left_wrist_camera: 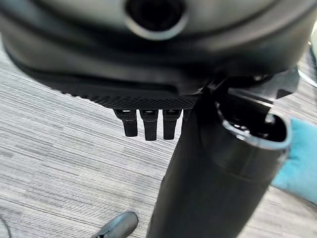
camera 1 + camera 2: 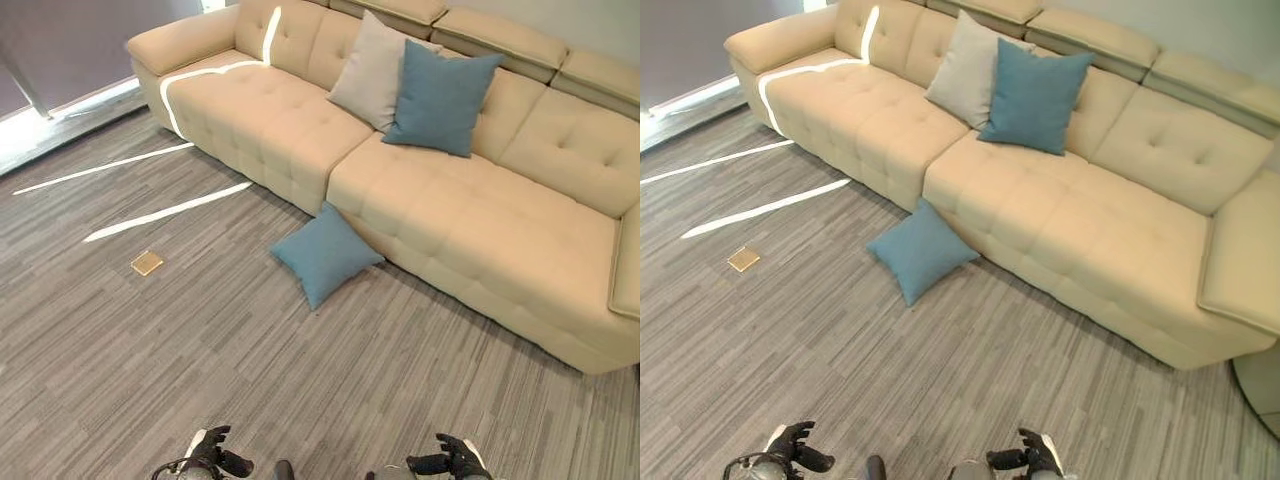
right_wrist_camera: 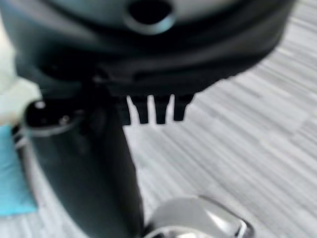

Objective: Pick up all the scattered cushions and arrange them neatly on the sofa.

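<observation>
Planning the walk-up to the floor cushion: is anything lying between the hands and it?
Nothing visible does. Bare carpet lies between the left hand, the right hand and the blue cushion on the floor. The small tan floor plate sits well off to the left.

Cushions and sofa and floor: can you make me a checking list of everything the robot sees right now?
Surface: grey striped carpet floor, streaks of light across it.
Job's things: blue cushion on the floor, leaning against the front of the beige sofa; grey cushion and second blue cushion upright against the sofa back, the blue one overlapping the grey.
Clutter: small tan square on the floor, away from the sofa.
Hands: left hand and right hand low near the view's bottom edge, fingers relaxed, holding nothing.
Cables: a black cable looping at the left wrist.
Surroundings: wall behind the sofa.
</observation>
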Motion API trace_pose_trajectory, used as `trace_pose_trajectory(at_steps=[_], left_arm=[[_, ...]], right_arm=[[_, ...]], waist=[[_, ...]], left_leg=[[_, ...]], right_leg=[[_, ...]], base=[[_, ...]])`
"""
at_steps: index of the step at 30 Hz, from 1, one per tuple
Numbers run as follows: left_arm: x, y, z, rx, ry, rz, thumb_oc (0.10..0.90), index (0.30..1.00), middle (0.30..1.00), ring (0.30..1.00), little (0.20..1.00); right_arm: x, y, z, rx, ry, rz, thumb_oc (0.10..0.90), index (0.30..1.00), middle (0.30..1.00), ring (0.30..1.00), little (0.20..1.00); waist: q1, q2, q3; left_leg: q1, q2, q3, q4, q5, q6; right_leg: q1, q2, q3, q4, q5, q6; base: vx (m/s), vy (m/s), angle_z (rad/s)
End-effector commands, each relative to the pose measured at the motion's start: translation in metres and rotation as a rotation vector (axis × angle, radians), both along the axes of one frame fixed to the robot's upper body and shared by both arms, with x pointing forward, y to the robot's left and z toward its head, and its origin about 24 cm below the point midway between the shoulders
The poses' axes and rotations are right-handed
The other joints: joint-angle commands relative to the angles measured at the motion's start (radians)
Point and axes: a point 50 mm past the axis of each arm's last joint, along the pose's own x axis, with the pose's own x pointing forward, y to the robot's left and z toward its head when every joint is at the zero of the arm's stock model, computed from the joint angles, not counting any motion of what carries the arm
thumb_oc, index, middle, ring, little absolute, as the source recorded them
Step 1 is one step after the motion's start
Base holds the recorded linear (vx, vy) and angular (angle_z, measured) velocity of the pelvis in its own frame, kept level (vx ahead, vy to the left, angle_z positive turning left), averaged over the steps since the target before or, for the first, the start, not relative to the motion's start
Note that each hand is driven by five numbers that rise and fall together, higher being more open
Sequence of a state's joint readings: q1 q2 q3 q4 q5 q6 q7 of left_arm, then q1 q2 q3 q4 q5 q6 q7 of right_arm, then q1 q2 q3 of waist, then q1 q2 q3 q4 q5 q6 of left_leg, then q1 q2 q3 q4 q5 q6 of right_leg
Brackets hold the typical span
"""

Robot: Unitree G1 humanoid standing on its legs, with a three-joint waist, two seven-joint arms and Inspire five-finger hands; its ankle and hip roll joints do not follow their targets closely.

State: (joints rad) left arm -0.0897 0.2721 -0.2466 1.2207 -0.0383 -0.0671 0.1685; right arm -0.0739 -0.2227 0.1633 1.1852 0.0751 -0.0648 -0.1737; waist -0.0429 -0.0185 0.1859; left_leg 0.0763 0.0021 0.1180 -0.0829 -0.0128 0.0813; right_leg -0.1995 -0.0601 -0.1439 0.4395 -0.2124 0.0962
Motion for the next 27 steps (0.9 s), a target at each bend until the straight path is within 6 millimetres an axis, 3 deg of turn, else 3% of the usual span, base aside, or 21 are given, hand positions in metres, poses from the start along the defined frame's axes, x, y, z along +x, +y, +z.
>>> trace_pose_trajectory(at_steps=[1, 3, 8, 9, 10, 13, 14, 17, 22, 24, 27], left_arm=[[0.018, -0.004, 0.008, -0.029, -0.123, 0.021, 0.8, 0.9, 0.9, 0.9, 0.9], [0.027, -0.01, 0.011, -0.06, -0.164, 0.04, 0.8, 0.9, 0.9, 0.9, 0.9], [0.019, -0.017, 0.006, -0.073, -0.126, 0.009, 0.8, 0.9, 0.9, 0.9, 0.9], [0.016, -0.018, 0.004, -0.077, -0.114, 0.004, 0.8, 0.9, 0.9, 0.9, 0.9], [0.015, -0.019, 0.003, -0.085, -0.109, 0.004, 0.8, 0.9, 0.9, 0.9, 0.9], [0.017, -0.02, 0.004, -0.085, -0.112, 0.003, 0.8, 0.9, 0.9, 0.9, 0.9], [0.017, -0.019, 0.004, -0.086, -0.116, 0.01, 0.8, 0.9, 0.9, 0.9, 0.9], [0.013, -0.018, 0.003, -0.1, -0.115, 0.033, 0.8, 0.9, 0.9, 0.9, 0.9], [0.014, -0.015, 0.006, -0.095, -0.138, 0.043, 0.8, 0.9, 0.9, 0.9, 0.9], [0.009, -0.016, 0.003, -0.097, -0.111, 0.041, 0.8, 0.9, 0.9, 0.9, 0.9], [0.005, -0.015, 0.001, -0.09, -0.096, 0.036, 0.8, 0.9, 0.9, 0.9, 0.9]], right_arm=[[-0.004, -0.011, 0.002, 0.003, -0.032, -0.083, 0.8, 0.9, 0.9, 0.9, 0.9], [0.004, -0.013, 0.006, 0.027, -0.08, -0.138, 0.8, 0.9, 0.9, 0.9, 0.9], [-0.004, -0.016, 0.004, 0.02, -0.068, -0.124, 0.8, 0.9, 0.9, 0.9, 0.9], [-0.006, -0.018, 0.004, 0.017, -0.065, -0.124, 0.8, 0.9, 0.9, 0.9, 0.9], [-0.004, -0.019, 0.005, 0.018, -0.072, -0.124, 0.8, 0.9, 0.9, 0.9, 0.9], [-0.003, -0.02, 0.006, 0.016, -0.077, -0.125, 0.8, 0.9, 0.9, 0.9, 0.9], [-0.003, -0.022, 0.006, 0.013, -0.078, -0.132, 0.8, 0.9, 0.9, 0.9, 0.9], [-0.007, -0.024, 0.006, 0.006, -0.069, -0.145, 0.8, 0.9, 0.9, 0.9, 0.9], [-0.007, -0.022, 0.006, -0.006, -0.068, -0.113, 0.8, 0.9, 0.9, 0.9, 0.9], [-0.011, -0.02, 0.004, -0.007, -0.047, -0.104, 0.8, 0.9, 0.9, 0.9, 0.9], [-0.012, -0.018, 0.002, -0.002, -0.041, -0.103, 0.8, 0.9, 0.9, 0.9, 0.9]], waist=[[-0.006, -0.019, -0.014], [-0.034, -0.029, -0.015], [-0.048, -0.028, -0.032], [-0.052, -0.028, -0.036], [-0.053, -0.038, -0.027], [-0.053, -0.045, -0.019], [-0.049, -0.058, -0.009], [-0.035, -0.064, -0.021], [0.003, -0.047, -0.011], [0.001, -0.039, -0.025], [0.001, -0.044, -0.034]], left_leg=[[-0.017, -0.038, -0.028, 0.035, -0.049, -0.041], [0.016, -0.07, -0.095, 0.023, -0.072, -0.047], [0.03, -0.076, -0.106, 0.098, -0.133, -0.064], [0.024, -0.074, -0.096, 0.132, -0.146, -0.077], [-0.035, -0.067, -0.058, 0.268, -0.123, -0.121], [-0.084, -0.055, -0.034, 0.355, -0.115, -0.136], [-0.14, -0.012, 0.041, 0.447, -0.102, -0.142], [-0.208, 0.037, 0.109, 0.365, -0.107, -0.118], [-0.3, 0.076, 0.07, 0.182, 0.067, -0.15], [-0.258, 0.068, 0.064, 0.12, 0.07, -0.144], [-0.246, 0.052, 0.068, 0.136, 0.061, -0.134]], right_leg=[[0.061, 0.015, -0.005, -0.177, 0.143, 0.016], [0.012, 0.063, 0.051, -0.3, 0.2, 0.019], [0.072, 0.061, 0.052, -0.332, 0.183, -0.005], [0.093, 0.058, 0.042, -0.343, 0.175, -0.011], [0.126, 0.042, 0.03, -0.36, 0.173, -0.022], [0.137, 0.03, 0.021, -0.368, 0.174, -0.026], [0.167, 0.015, 0.001, -0.391, 0.165, -0.039], [0.208, 0.009, -0.029, -0.429, 0.142, -0.037], [0.284, 0.046, -0.005, -0.456, 0.093, -0.033], [0.304, 0.051, 0.005, -0.453, 0.078, -0.028], [0.306, 0.032, 0.014, -0.419, 0.068, -0.02]], base=[[0.12, -0.025, 0.66], [0.27, -0.063, 0.42], [0.23, -0.08, 0.64], [0.15, -0.103, 0.38], [0.14, -0.103, 0.36], [0.04, -0.066, 0.35], [0.09, -0.079, 0.17], [0.21, -0.053, 0.55], [0.26, 0.056, 0.04], [0.25, 0.114, -0.27], [0.22, 0.135, -0.37]])
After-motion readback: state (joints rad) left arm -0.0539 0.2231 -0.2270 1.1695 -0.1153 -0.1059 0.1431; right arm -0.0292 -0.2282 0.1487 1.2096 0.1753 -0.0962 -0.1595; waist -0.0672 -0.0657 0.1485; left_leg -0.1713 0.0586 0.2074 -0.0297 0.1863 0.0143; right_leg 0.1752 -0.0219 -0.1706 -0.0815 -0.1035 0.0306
